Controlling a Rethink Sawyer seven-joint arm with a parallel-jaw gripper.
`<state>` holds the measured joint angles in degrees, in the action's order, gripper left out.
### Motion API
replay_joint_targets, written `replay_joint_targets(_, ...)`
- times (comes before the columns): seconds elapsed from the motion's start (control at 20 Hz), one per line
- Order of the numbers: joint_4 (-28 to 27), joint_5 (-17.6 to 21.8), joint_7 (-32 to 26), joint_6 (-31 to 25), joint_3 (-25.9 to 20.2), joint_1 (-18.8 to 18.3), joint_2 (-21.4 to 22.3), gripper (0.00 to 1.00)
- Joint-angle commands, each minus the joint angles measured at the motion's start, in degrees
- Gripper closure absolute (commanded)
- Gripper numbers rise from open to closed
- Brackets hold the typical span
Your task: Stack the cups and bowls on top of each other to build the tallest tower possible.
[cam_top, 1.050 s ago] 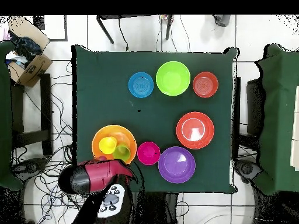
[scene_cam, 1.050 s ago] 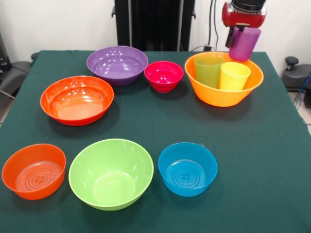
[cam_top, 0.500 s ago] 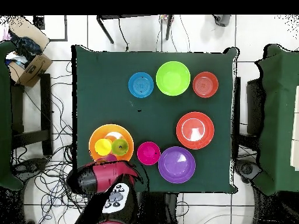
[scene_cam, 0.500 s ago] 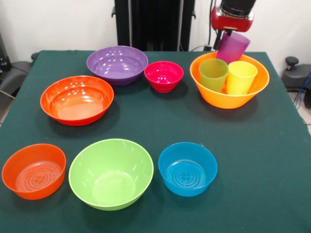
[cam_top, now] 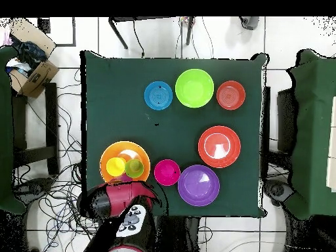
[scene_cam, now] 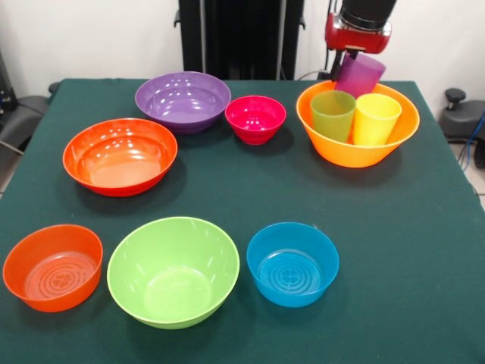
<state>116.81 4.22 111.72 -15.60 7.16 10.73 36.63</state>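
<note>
Gripper clamps tapered translucent purple cup over round orange bowl.

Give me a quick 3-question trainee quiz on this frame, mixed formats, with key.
1. True or false: the green cup and the yellow cup stand inside the big orange bowl.
2. Which cup does the gripper carry? A) green B) purple C) yellow
3. Fill in: in the front view, the small blue bowl sits right of the big ____ bowl.

Key: 1 true; 2 B, the purple cup, tilted above the orange bowl's far rim; 3 lime green.
</note>
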Motion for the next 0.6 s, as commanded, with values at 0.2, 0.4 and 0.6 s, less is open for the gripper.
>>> replay_joint_targets(0.2, -4.2, 0.6, 4.9, 2.1, -5.3, -1.5, -3.5, 1.00)
replay_joint_targets(0.4, -5.0, -0.2, 5.2, 2.6, -6.7, -2.1, -4.0, 1.00)
replay_joint_targets(0.6, -6.2, -0.9, 5.6, 2.8, -7.7, -2.7, -4.3, 1.00)
